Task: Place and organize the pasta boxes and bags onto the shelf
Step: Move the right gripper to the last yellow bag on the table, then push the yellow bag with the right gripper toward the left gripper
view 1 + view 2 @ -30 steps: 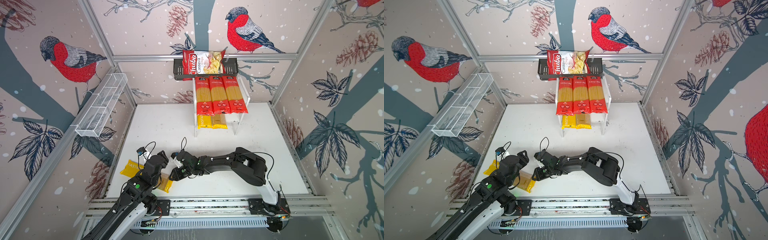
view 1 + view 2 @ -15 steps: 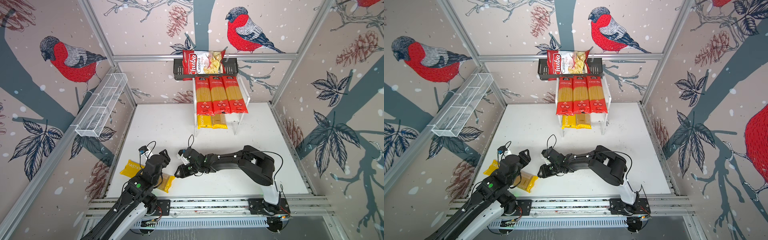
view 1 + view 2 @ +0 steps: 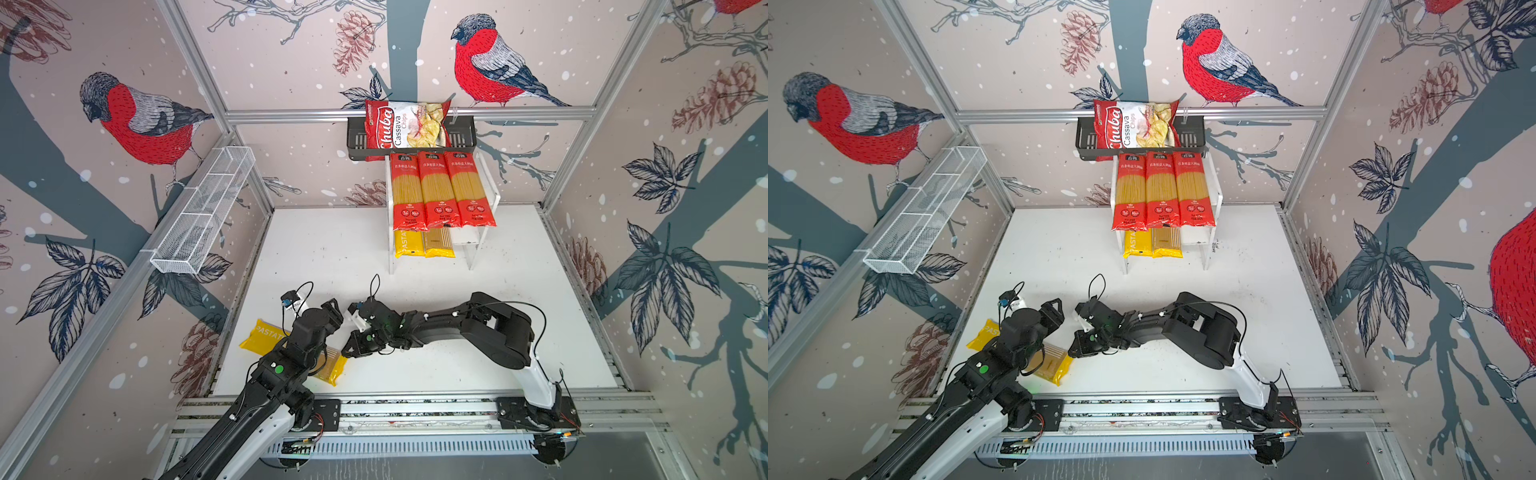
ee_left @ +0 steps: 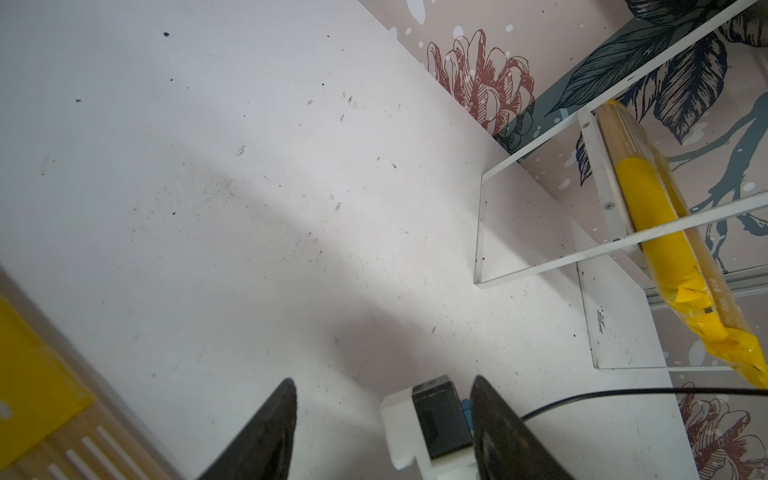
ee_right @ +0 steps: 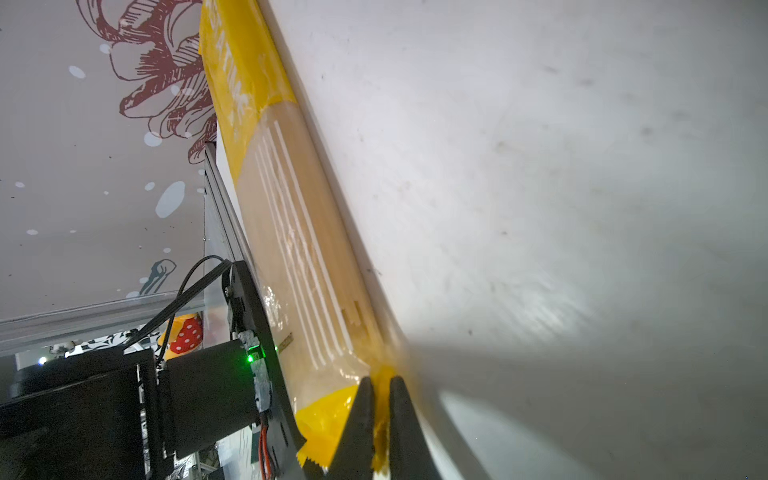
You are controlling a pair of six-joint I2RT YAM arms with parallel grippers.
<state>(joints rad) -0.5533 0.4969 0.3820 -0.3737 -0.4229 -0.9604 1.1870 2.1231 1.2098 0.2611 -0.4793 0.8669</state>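
Loose yellow pack, front-left of the table: right gripper now clamped on its end.
The pack lies slantwise, its far end close to the left table edge. The left gripper hangs just past it over bare table, jaws half apart, empty. The right gripper, clear of the pack half a second ago, now pinches the near yellow end seal. Bare table runs on to the shelf: three red packs fill the top board. Two yellow packs lie below, with a free strip at their right.

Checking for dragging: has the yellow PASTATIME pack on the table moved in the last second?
No. The yellow PASTATIME pack lies just as close to the table's front edge.
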